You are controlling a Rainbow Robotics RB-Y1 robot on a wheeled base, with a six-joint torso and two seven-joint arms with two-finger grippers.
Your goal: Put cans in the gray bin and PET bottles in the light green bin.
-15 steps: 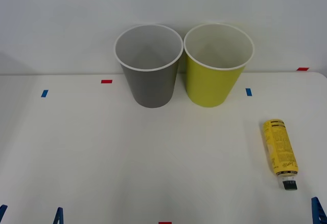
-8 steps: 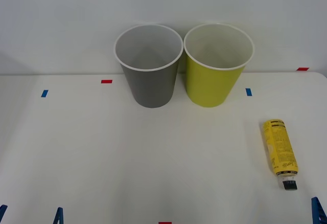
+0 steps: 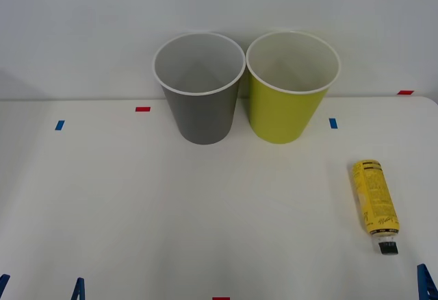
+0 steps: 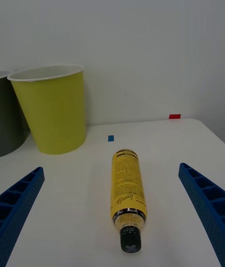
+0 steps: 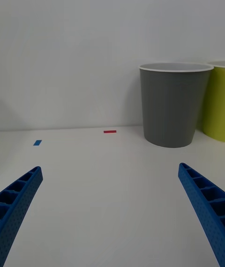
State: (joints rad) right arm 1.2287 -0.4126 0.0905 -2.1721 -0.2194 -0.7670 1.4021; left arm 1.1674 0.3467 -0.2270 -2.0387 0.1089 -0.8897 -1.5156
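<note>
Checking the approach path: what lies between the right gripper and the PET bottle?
Only bare white table: in the right wrist view, the open right gripper frames the PET bottle lying cap-first toward it.

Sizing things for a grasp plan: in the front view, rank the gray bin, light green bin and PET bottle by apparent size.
1-2. light green bin and gray bin: look alike, no ranking.
3. PET bottle: clearly smallest, though nearer the camera.

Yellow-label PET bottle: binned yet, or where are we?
Nothing is done yet. The PET bottle lies on its side on the table, right of the light green bin; the gray bin looks empty. Right gripper is open behind the bottle's cap; left gripper is open and idle. Grasping and dropping remain.
</note>
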